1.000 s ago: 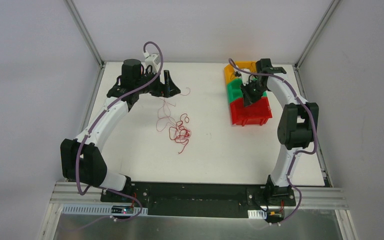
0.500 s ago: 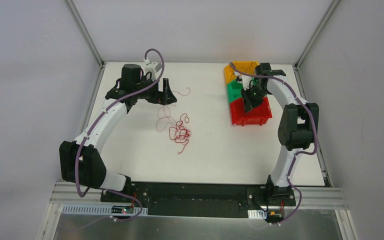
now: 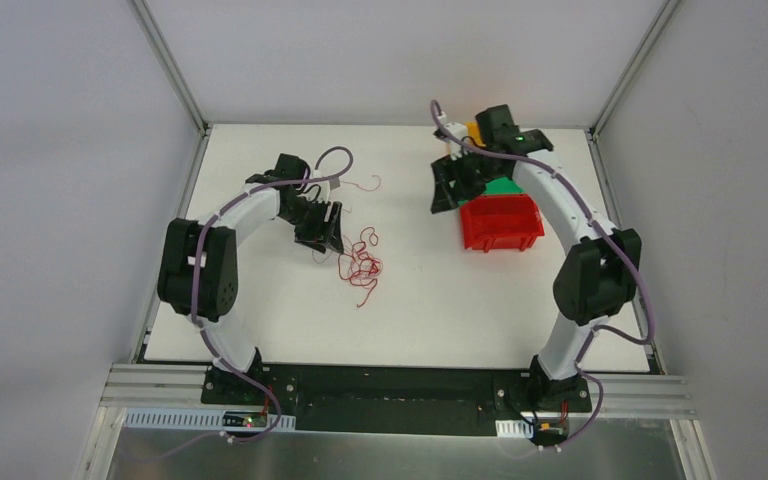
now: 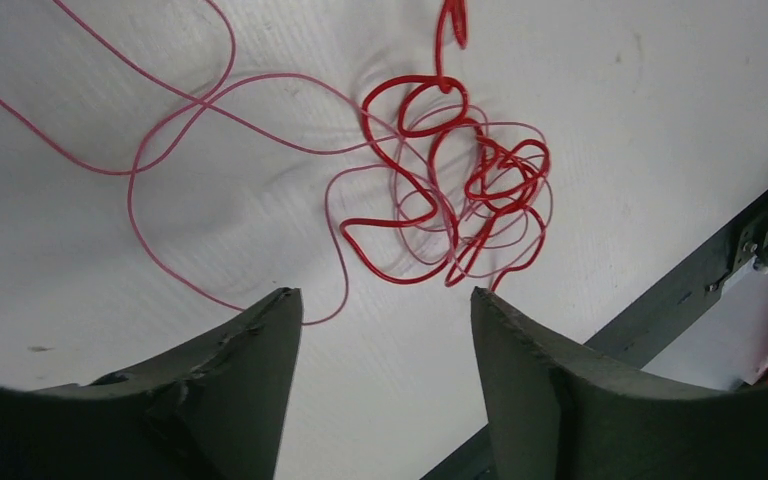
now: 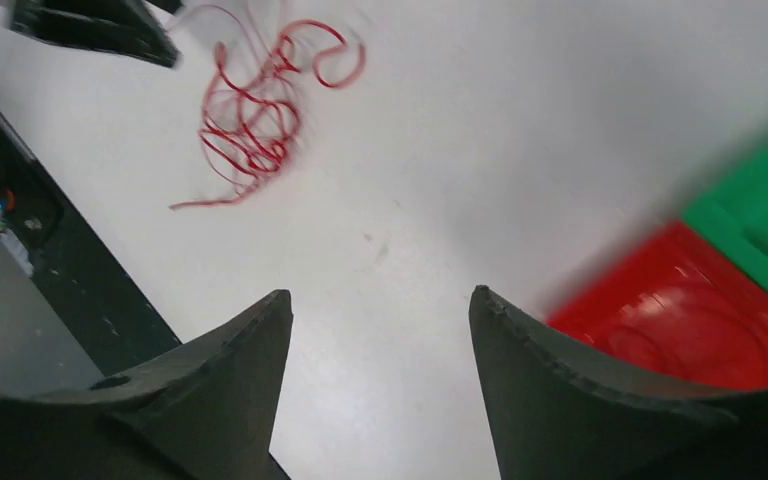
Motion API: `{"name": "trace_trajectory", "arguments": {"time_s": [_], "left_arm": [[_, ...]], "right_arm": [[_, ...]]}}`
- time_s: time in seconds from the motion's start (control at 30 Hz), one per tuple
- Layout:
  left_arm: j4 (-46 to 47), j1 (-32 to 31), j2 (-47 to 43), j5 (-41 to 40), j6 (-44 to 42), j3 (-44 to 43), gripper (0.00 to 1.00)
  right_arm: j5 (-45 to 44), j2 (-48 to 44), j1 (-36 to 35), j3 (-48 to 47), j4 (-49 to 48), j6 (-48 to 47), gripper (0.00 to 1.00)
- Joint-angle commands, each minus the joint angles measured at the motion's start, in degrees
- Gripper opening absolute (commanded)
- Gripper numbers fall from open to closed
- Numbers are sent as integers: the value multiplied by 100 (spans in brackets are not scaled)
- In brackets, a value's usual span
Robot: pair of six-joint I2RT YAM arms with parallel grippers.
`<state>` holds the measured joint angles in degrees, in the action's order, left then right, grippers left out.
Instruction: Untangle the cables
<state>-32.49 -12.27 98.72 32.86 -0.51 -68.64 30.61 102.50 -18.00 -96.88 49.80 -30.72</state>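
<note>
The cables (image 3: 360, 262) lie as a red knot on the white table, left of centre, with thinner pale red loops trailing off toward the far left. In the left wrist view the knot (image 4: 460, 190) sits just ahead of my left gripper (image 4: 385, 300). That gripper (image 3: 322, 232) is open and holds nothing, and one thin loop (image 4: 180, 130) runs past its left fingertip (image 4: 278, 300). My right gripper (image 3: 445, 195) hovers open and empty over bare table left of the bins. In its blurred wrist view the knot (image 5: 255, 120) shows far ahead of the right gripper (image 5: 380, 295).
A red bin (image 3: 500, 222) stands at the right of the table, with a green bin (image 3: 503, 186) behind it and a yellow one (image 3: 474, 130) mostly hidden by the right arm. The red bin (image 5: 700, 320) lies close to my right finger. A loose red strand (image 3: 365, 185) lies at the back.
The left arm has come forward and down toward the knot, and its jaws have narrowed a little. The right gripper has opened and moved left, off the red bin.
</note>
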Motion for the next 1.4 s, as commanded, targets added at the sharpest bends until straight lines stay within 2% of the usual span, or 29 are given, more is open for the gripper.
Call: {"name": "trace_trajectory", "arguments": {"time_s": [0.0,0.1,0.17,0.37,0.5,0.6,0.73,0.8,0.83,0.9,0.97,1.03,1.13,1.17,1.37], "left_arm": [[-205,303,465,140,279,-197,49],[-197,550,637,247,421,-141,40],[-196,660,730,323,461,-101,36],[-181,763,909,555,538,-23,33],[-162,900,981,628,627,29,25],[-161,1158,1013,729,728,113,18],[-195,1462,898,789,690,251,12],[-270,1506,842,792,612,299,11],[-290,1520,805,792,593,332,10],[-310,1583,731,792,569,419,10],[-327,1674,666,784,534,520,9],[-372,1767,605,769,455,583,8],[-468,1909,541,771,329,629,8],[-515,1989,521,766,301,638,7],[-710,2543,440,611,126,592,0]], "right_arm": [[136,632,-802,-463,-1080,1873,67],[-341,1091,-1270,-594,-1863,2863,65],[-660,1384,-1599,-680,-2312,3181,65],[-1111,2148,-2108,-880,-2592,3316,66],[-1206,2344,-2179,-654,-2775,3320,65],[-1169,2427,-2213,-469,-2866,3312,59],[-1037,2490,-2296,-280,-2804,3255,41],[-1008,2514,-2322,-258,-2740,3183,38],[-991,2544,-2322,-289,-2682,3131,39],[-973,2636,-2330,-428,-2405,2910,48],[-965,2742,-2339,-475,-2270,2768,48],[-1038,2756,-2356,-400,-2340,2671,39],[-1009,2697,-2358,-419,-2326,2570,4],[-972,2569,-2357,-380,-2315,2519,0],[-219,992,-1857,-17,-2751,2349,0]]}}
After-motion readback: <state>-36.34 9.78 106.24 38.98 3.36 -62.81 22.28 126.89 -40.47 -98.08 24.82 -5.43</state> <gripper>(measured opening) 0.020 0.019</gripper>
